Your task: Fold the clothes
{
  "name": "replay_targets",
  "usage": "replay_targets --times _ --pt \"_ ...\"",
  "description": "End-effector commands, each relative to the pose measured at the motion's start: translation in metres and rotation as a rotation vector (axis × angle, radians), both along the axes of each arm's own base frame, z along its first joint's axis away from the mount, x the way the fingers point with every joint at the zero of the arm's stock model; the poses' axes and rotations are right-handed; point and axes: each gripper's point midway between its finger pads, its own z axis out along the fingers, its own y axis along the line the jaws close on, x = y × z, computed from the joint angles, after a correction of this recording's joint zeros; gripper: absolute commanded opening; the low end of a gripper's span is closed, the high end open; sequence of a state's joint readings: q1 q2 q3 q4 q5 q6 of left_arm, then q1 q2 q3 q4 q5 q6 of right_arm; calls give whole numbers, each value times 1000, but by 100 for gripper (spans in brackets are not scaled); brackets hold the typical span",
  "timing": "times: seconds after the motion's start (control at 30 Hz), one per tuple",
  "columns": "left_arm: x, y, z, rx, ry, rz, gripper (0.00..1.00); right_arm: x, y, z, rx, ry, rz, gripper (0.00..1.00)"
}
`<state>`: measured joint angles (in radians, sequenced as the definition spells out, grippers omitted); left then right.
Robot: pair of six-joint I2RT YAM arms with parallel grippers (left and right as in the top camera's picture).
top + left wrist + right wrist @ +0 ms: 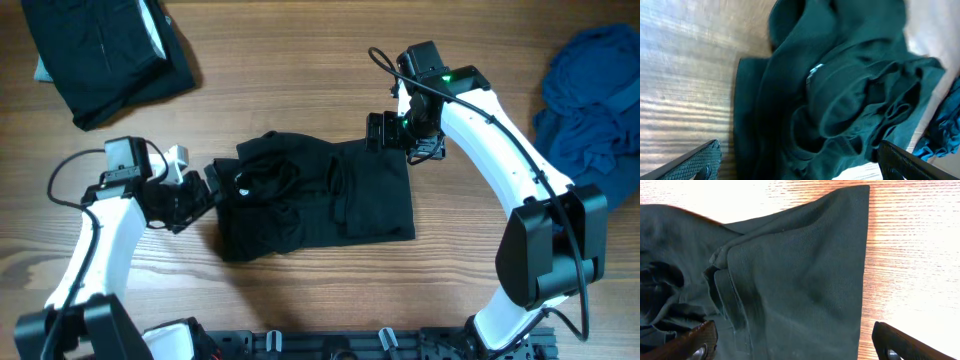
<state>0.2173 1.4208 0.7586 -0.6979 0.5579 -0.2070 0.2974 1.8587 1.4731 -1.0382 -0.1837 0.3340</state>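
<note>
- Crumpled plain black fabric shirt point(315, 200) lies mid wooden table point(300, 90)
- Left hand point(200, 192) released, fingers spread, at its bunched end
- Right hand point(400, 138) released too, over the flat corner

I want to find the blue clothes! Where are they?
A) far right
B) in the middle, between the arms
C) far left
A: the blue clothes lie bunched at the far right; the black shirt fills the middle, and folded black clothes sit far left.
</note>
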Motion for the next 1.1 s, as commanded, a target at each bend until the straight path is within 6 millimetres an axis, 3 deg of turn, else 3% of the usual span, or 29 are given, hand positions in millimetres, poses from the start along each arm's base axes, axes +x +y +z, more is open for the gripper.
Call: replay_targets --times 0.0,0.57,0.83,1.07 --pt "-7 -1 -21 -16 74 9 100 1 5 11 27 -29 27 100" --pt "20 6 -56 -3 45 11 100 0 6 11 27 -29 52 100" --pt "4 -31 -78 -65 136 -97 100 1 6 11 30 -32 52 100" --pt "-3 -63 -80 -47 132 -214 100 1 6 11 30 -32 53 100"
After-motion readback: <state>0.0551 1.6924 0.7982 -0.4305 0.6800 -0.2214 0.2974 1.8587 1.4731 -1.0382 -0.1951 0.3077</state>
